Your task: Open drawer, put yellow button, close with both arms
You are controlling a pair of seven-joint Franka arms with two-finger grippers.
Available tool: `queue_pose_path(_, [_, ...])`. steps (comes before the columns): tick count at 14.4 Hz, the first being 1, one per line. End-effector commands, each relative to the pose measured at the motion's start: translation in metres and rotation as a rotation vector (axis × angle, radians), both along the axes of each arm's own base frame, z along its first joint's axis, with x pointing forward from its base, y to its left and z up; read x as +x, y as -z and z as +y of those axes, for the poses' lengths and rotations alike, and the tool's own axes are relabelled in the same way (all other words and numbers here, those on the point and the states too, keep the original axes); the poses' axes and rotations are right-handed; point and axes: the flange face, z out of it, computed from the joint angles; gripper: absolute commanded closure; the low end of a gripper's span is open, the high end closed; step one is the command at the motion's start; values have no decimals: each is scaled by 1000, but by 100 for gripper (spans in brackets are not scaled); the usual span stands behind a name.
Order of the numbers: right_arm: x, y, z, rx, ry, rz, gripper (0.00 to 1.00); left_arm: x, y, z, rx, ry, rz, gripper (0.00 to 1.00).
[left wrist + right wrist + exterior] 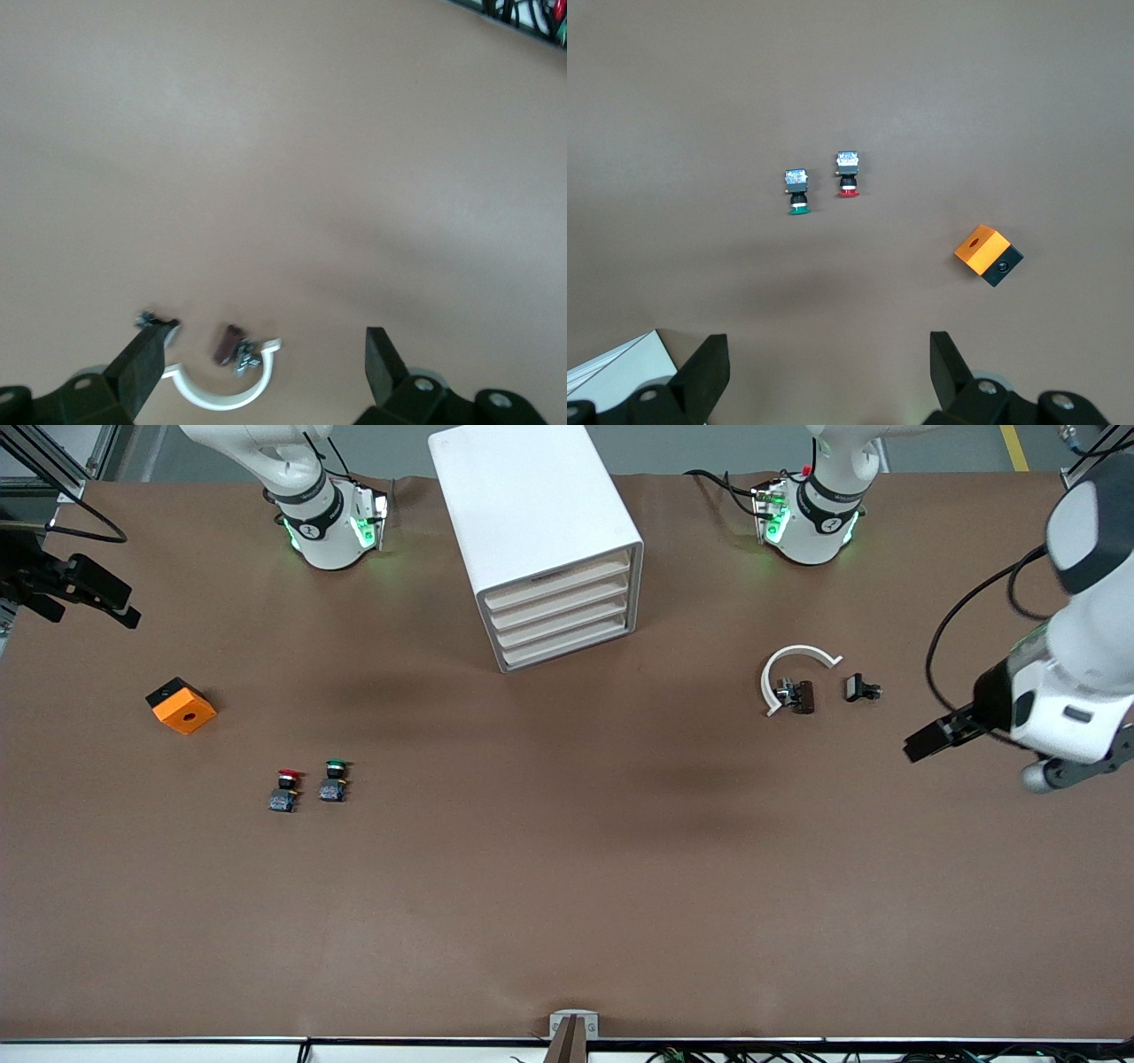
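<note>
The white cabinet (pixel 532 505) stands at the back middle of the table. Its four cream drawer fronts (pixel 563 615) are all shut. The yellow button is in no view. My left gripper (pixel 926 742) is open and empty in the air at the left arm's end of the table. In the left wrist view (pixel 267 335) its jaws stand wide apart. My right gripper (pixel 111 598) hangs over the table edge at the right arm's end. In the right wrist view (pixel 828 341) it is open and empty, and a cabinet corner (pixel 602 367) shows there.
A red-capped button (pixel 284 789) and a green-capped button (pixel 334 779) stand side by side toward the right arm's end. An orange block (pixel 182 705) lies beside them. A white half-ring (pixel 788 664), a brown part (pixel 802 696) and a black part (pixel 859 688) lie near the left gripper.
</note>
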Motion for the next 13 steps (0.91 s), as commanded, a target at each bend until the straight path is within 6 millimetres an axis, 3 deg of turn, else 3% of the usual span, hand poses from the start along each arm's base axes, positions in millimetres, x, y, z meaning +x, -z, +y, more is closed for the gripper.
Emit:
queue_pose_path(1, [2, -5, 0, -13, -13, -3, 0, -30, -32, 24, 11, 129, 26, 0])
queue_pose_path(5, [3, -5, 1, -13, -16, -1, 0, -71, -62, 31, -3, 251, 58, 0])
queue_pose_path(9, [3, -5, 1, -13, -16, -4, 0, -105, -71, 26, -17, 274, 47, 0])
queue_pose_path(13, [3, -5, 2, -13, -18, -6, 0, -112, -68, 15, -9, 305, 27, 0])
